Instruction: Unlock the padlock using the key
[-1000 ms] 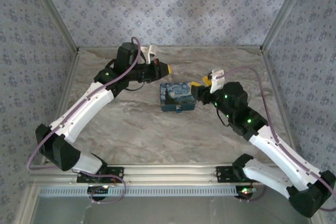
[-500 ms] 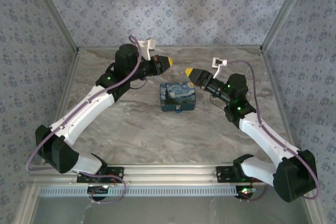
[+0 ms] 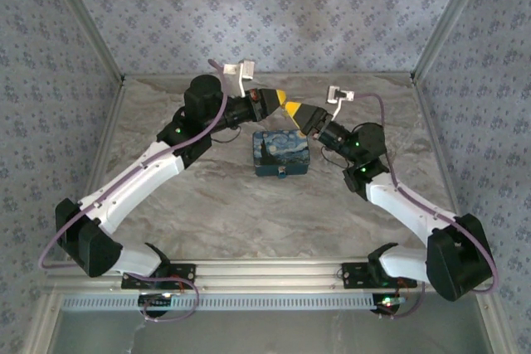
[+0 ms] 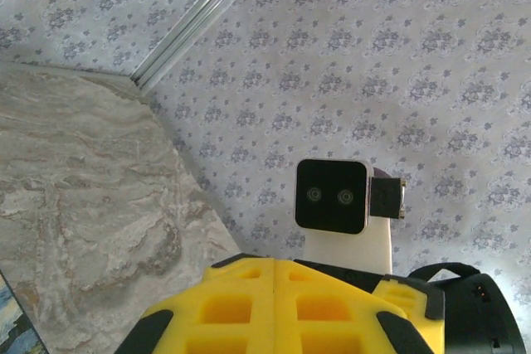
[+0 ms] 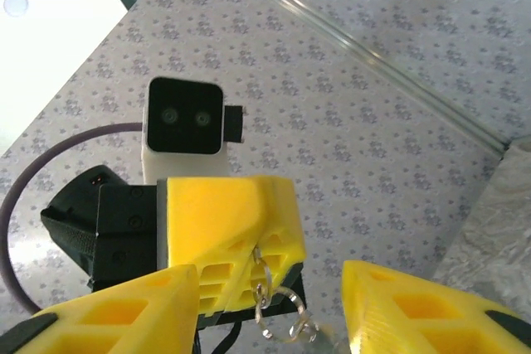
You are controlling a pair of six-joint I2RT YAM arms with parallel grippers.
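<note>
Ring [image 5: 265, 304]: metal, hangs from my left claw [image 3: 280, 100], which is pressed shut on it.
Right claw [image 3: 300, 112]: about half open, holds nothing, just right of left claw.

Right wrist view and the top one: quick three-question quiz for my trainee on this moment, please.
1. True or false: the left gripper has its fingers shut on the key ring.
2. The right gripper is: A open, with the ring between its fingers; B shut on the ring; C shut and empty.
3. What lies on the table between the two arms?
Key: 1 true; 2 A; 3 the blue painted box.
</note>
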